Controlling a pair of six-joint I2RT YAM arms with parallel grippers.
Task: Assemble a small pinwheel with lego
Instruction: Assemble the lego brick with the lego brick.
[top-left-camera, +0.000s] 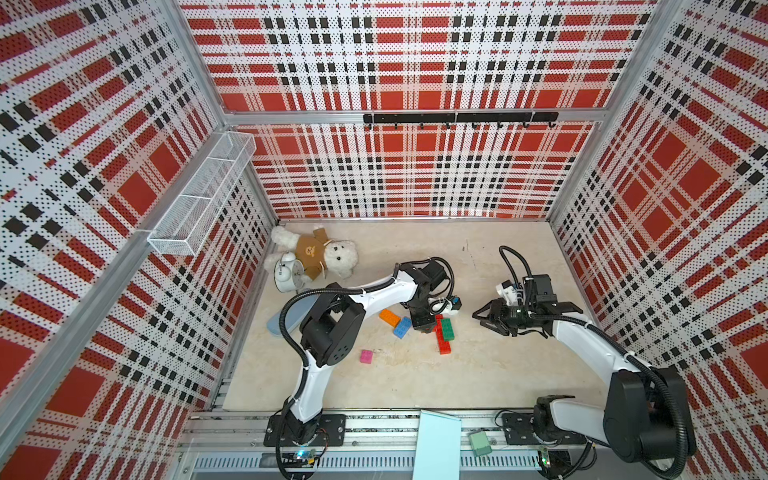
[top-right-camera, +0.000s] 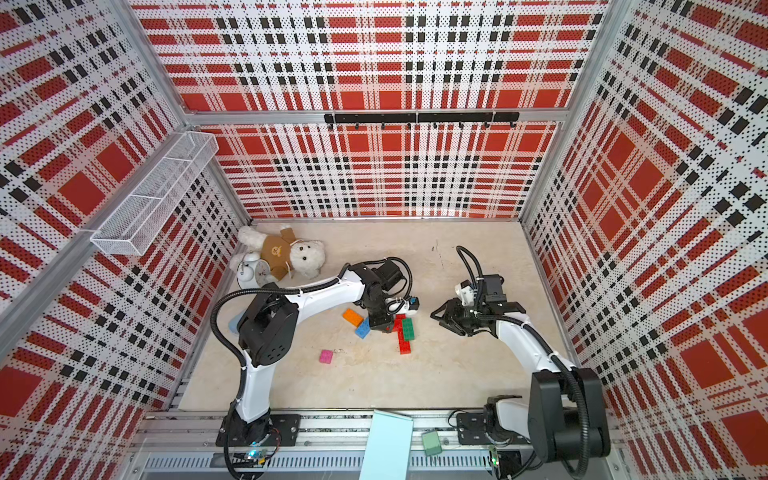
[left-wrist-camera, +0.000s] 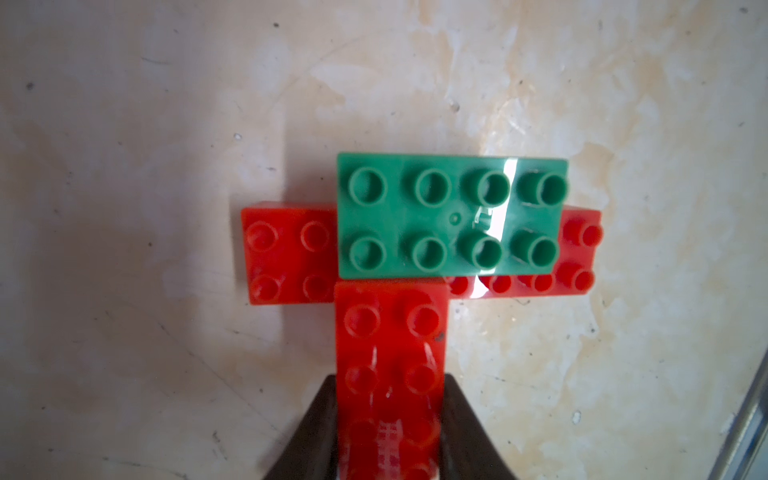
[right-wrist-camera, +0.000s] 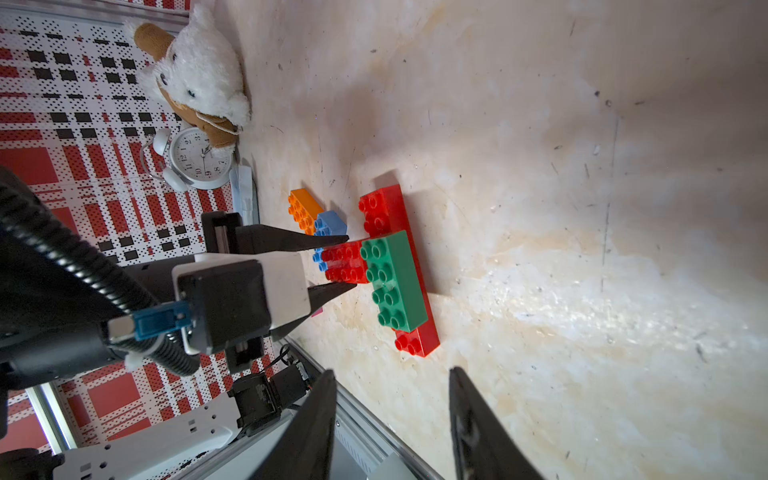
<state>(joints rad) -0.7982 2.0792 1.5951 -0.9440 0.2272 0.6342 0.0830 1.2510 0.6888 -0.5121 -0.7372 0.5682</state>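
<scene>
Gripping glossy studded red brick (left-wrist-camera: 390, 324), left gripper (left-wrist-camera: 390, 380) nearly hides it in both top views; left wrist shows green brick (left-wrist-camera: 451, 216) abutting; right gripper (right-wrist-camera: 391, 371) jaws apart, empty

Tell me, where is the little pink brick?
In both top views the pink brick lies alone on the table, left of the middle, apart from the blue brick and nearer the front edge.

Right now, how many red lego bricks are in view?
3. One red studded plastic brick is gripped in the left tool. Two more apparently lie end to end under the green studded plastic brick, showing a longer end and a shorter end; seam hidden.
</scene>
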